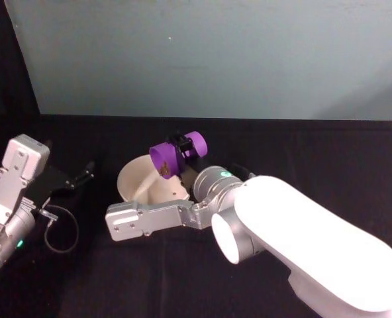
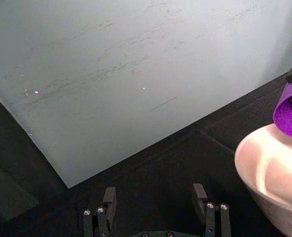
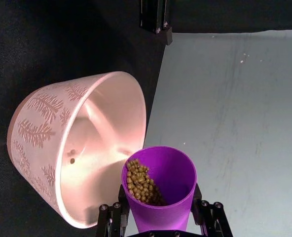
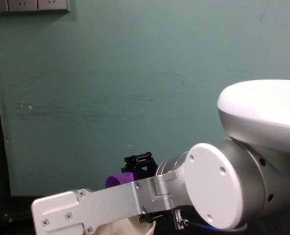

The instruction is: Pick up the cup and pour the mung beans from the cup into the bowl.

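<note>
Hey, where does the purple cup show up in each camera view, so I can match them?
Head view: the cup is at centre, tipped at the far rim of the bowl.
Left wrist view: at the picture's right edge, above the bowl.
Right wrist view: bottom centre, beans inside, beside the bowl.
Chest view: low, left of centre, above the bowl.
Shared landmark: the white bowl.

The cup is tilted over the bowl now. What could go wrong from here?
1. The cup has its mouth close to the rim of the bowl, not over its middle, so some mung beans could fall onto the black table.
2. The right gripper grips the cup's smooth sides; tipped further, it might slip.
The left gripper is parked at the left, open.
</note>
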You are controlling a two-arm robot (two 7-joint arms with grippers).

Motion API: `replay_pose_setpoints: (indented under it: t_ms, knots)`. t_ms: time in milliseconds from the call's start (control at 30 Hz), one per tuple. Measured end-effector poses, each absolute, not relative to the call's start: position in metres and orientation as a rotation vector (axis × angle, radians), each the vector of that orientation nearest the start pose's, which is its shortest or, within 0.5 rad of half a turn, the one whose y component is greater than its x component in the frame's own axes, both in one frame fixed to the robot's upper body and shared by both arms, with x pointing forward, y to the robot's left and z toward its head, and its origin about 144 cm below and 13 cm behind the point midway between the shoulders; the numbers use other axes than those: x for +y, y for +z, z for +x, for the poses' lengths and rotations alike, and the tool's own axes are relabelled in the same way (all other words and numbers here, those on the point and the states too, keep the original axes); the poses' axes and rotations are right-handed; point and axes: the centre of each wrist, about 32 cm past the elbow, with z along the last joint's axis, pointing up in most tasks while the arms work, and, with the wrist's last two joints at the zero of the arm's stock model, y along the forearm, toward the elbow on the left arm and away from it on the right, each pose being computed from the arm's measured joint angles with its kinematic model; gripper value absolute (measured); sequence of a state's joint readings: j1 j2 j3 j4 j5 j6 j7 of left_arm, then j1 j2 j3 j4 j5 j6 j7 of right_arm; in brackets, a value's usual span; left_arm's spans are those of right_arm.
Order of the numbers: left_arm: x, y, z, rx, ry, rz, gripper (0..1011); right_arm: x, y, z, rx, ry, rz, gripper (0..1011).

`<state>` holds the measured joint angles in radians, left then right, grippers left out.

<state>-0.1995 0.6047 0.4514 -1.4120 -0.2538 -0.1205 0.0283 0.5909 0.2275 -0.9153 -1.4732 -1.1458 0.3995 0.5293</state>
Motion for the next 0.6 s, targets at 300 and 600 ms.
replay_pose_setpoints:
  t_ms: [300, 600]
  knots:
    - [0.3097, 1.1398, 0.4886, -0.285, 1.248, 0.305, 1011, -0.0523, 1.2385, 0.5098, -1.287, -0.567, -1.174, 726]
    - [0.3097, 1.1398, 0.4886, -0.285, 1.248, 0.304, 1011, -0.0508, 1.2384, 0.5088, -1.318, -0.545, -1.190, 726]
